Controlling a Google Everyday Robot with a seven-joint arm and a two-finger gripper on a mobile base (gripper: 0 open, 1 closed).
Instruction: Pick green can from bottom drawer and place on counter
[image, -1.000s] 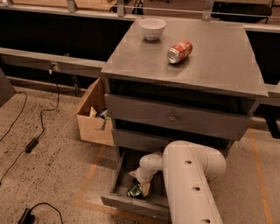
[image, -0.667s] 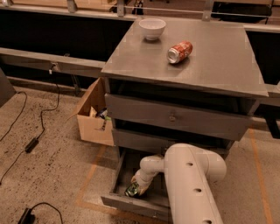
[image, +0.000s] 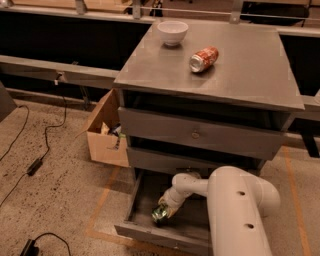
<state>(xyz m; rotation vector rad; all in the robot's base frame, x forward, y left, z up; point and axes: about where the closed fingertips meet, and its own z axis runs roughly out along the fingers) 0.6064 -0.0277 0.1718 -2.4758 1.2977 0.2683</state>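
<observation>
The green can (image: 160, 214) lies in the open bottom drawer (image: 150, 234), near its front left. My gripper (image: 165, 209) reaches down into the drawer from the white arm (image: 235, 210) and sits right at the can, apparently closed around it. The counter (image: 250, 65) is the grey metal top of the cabinet, above the two upper drawers.
A white bowl (image: 172, 32) and a red-orange soda can (image: 204, 58) lying on its side are on the counter. An open cardboard box (image: 106, 132) stands left of the cabinet. Black cables (image: 35, 165) run across the floor at left.
The gripper with the green can has shifted slightly to the right in the drawer; the arm's wrist has turned a little.
</observation>
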